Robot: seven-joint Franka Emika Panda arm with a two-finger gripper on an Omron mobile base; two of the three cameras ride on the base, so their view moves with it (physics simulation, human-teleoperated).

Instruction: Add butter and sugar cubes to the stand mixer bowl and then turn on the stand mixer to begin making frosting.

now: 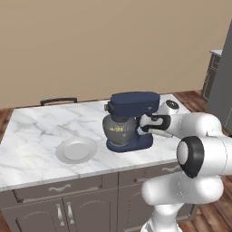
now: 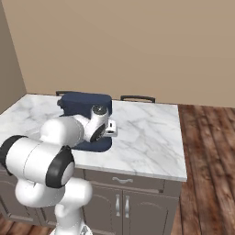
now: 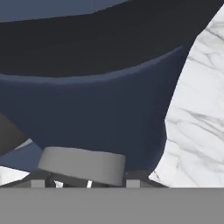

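The gripper (image 1: 144, 123) is at the right side of the stand mixer (image 1: 133, 105), in the centre of the left base view, pressed close against the blue column. In the hand view the silver knob (image 3: 82, 165) sits at the bottom centre, just above the finger tips, so I judge the step in hand is turning the mixer on. How wide the fingers are open I cannot tell: only small grey parts show at the bottom edge, and whether they hold the knob is not clear.

The main risk, as I see it, is that the fingers close beside the knob and not around it, because the hand is so near that little room is left for correction. Then the turn would slip, or the hand would push the whole mixer along the smooth marble counter (image 1: 36, 131). A push could also disturb the bowl (image 1: 118, 133) under the head.

Inside the bowl something yellow shows through, at centre of the left base view; it is likely the butter (image 1: 118, 130). The sugar cube I cannot make out.

To the left of the mixer, well apart, lies a round plate (image 1: 76, 150) with nothing on it. It is not in the way. In the right base view the arm itself hides most of the mixer.
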